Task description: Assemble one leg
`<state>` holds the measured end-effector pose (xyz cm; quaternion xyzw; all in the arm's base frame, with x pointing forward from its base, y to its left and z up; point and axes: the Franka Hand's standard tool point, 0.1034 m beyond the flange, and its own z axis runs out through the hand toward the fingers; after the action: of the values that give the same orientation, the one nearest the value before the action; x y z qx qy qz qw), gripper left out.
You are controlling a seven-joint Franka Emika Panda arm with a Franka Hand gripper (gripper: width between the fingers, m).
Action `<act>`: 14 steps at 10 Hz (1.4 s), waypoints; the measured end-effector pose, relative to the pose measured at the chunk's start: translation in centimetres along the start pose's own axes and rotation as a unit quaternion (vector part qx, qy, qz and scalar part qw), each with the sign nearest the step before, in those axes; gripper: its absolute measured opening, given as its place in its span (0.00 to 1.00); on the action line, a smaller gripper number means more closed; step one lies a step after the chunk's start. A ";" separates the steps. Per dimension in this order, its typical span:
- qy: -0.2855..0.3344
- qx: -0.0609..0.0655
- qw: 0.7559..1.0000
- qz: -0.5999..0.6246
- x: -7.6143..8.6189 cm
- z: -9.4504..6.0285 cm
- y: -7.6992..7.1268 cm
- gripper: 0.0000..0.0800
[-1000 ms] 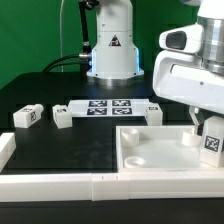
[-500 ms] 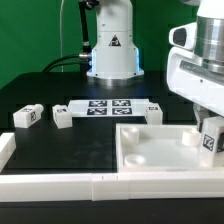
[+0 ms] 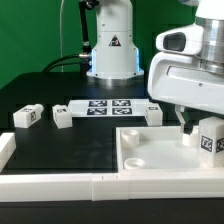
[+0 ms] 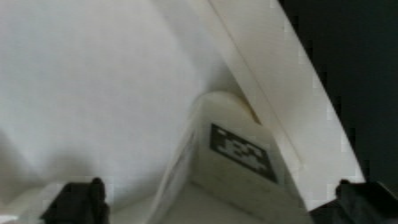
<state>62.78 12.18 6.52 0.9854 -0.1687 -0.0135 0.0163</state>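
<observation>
One leg [image 3: 210, 140], a small white block with a square marker, stands on the near right corner of the large white square panel [image 3: 150, 152]. My gripper [image 3: 195, 128] hangs just above and beside it. In the wrist view the leg [image 4: 233, 150] lies ahead between my two dark fingertips [image 4: 75, 202], which stand wide apart and do not touch it; the gripper [image 4: 219, 205] is open. The panel [image 4: 107, 90] fills most of that view. Three more legs lie on the black table: two at the exterior view's left [image 3: 27, 116] [image 3: 63, 116] and one by the panel [image 3: 153, 112].
The marker board [image 3: 108, 106] lies flat behind the legs. The robot base [image 3: 110, 45] stands at the back. A white rail [image 3: 60, 185] runs along the front edge, with a short white piece at the left [image 3: 5, 148].
The gripper has stayed beside the leg. The leg on the panel has stayed in place.
</observation>
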 end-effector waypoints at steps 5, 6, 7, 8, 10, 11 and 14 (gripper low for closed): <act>-0.029 -0.007 0.946 -0.322 -1.0 -0.1 -0.3 0.81; -0.029 -0.009 0.935 -0.354 -0.7 -0.1 0.2 0.81; -0.029 -0.012 0.919 -0.393 -0.6 -0.1 0.4 0.81; -0.029 -0.012 0.925 -0.379 -0.6 -0.1 0.4 0.81; -0.029 -0.012 0.925 -0.378 -0.6 0.0 0.5 0.47; -0.029 -0.012 0.926 -0.375 -0.6 0.0 0.5 0.47; -0.029 -0.012 0.939 -0.343 -0.6 0.0 0.5 0.36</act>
<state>62.07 11.94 6.57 0.9825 0.1790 -0.0487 0.0178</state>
